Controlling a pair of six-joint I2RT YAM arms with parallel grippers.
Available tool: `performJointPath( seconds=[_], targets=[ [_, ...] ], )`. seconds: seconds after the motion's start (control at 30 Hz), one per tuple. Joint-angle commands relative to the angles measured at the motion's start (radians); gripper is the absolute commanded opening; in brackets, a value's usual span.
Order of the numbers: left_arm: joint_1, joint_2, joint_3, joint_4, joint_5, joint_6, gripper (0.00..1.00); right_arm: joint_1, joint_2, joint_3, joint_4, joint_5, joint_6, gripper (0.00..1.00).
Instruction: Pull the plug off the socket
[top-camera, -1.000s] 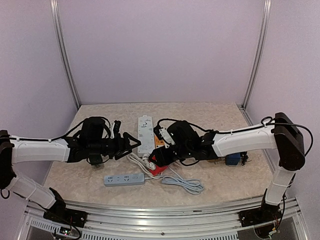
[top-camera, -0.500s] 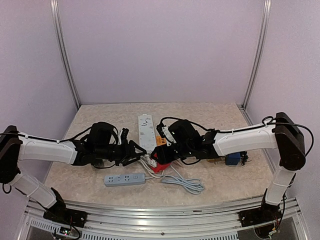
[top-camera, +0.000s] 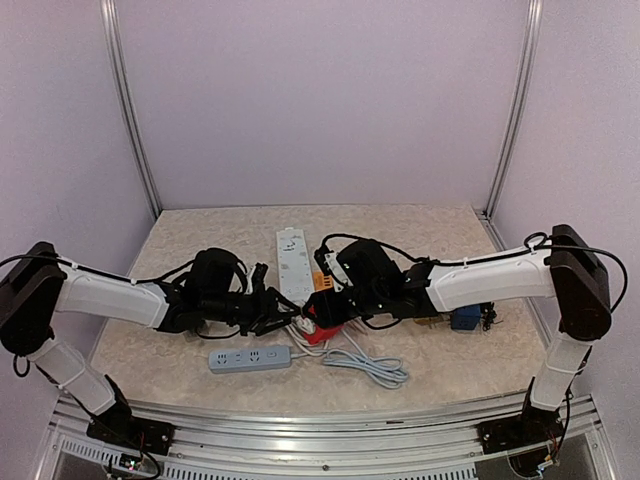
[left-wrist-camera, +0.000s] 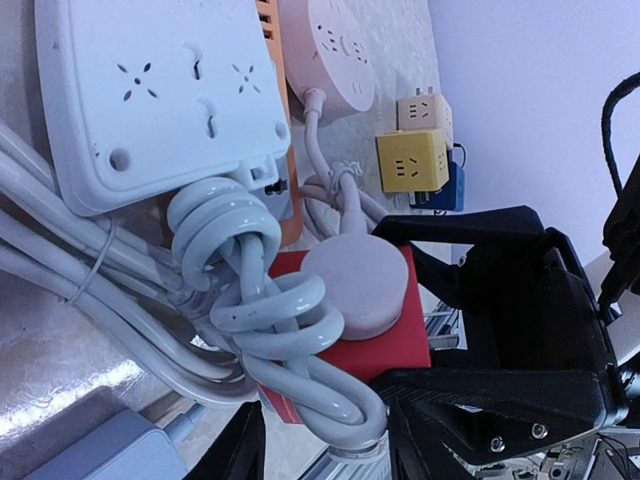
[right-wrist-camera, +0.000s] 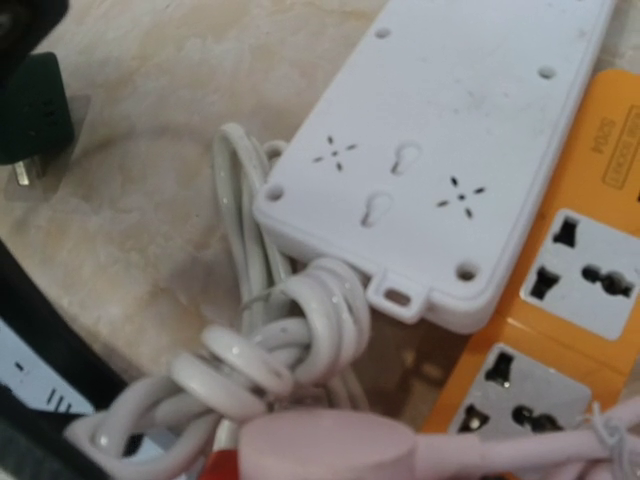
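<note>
A red socket cube (left-wrist-camera: 400, 335) carries a round pink plug (left-wrist-camera: 355, 290) on top; both lie in front of the white power strip, also in the top view (top-camera: 318, 336). My right gripper (top-camera: 320, 312) is shut on the red cube, its black fingers (left-wrist-camera: 480, 230) above and below the cube. In the right wrist view the plug (right-wrist-camera: 330, 445) and a bit of red show only at the bottom edge. My left gripper (top-camera: 283, 318) is open right beside the cube; its gripper (left-wrist-camera: 325, 455) straddles a knotted white cable (left-wrist-camera: 260, 300) and the cube's near corner.
A white power strip (top-camera: 290, 258) and an orange strip (right-wrist-camera: 560, 330) lie just behind. A grey-blue strip (top-camera: 249, 358) and loose white cable (top-camera: 365, 365) lie in front. A yellow cube adapter (left-wrist-camera: 410, 162) and a blue one (top-camera: 465, 318) sit to the right.
My left arm has reached to the right, bringing its open gripper up against the red cube. My right gripper has stayed on the cube, shifting only slightly.
</note>
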Motion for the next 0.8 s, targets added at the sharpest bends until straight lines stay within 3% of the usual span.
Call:
performJointPath(
  seconds=[0.0,0.77],
  targets=[
    [-0.011,0.034,0.042,0.029,0.023,-0.006,0.41,-0.019,-0.075,0.018,0.070,0.047,-0.001,0.00],
    [-0.018,0.113,0.066,0.032,0.049,-0.054,0.25,-0.015,-0.086,0.014,0.092,0.077,-0.010,0.00]
  ],
)
